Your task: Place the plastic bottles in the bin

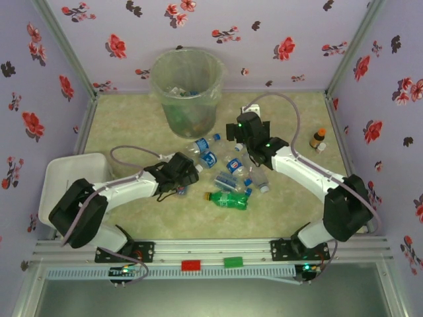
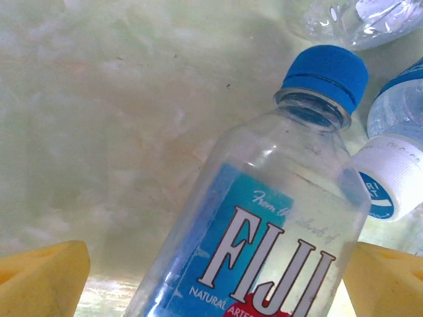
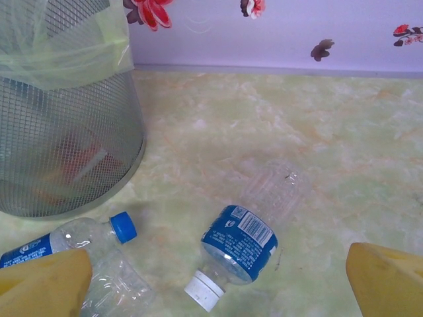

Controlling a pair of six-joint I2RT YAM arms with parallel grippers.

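Left pincer (image 2: 215, 264): fingers apart, straddling the clear blue-capped Fiji plastic bottle (image 2: 264, 218) lying on the pale green marbled table (image 1: 132, 132).
Right pincer (image 3: 218, 264): fingers apart, above the clear blue-labelled white-capped bottle (image 3: 241, 244).
Bin: tall round grey-green mesh wastebasket (image 1: 165, 99), upright beyond the bottles.
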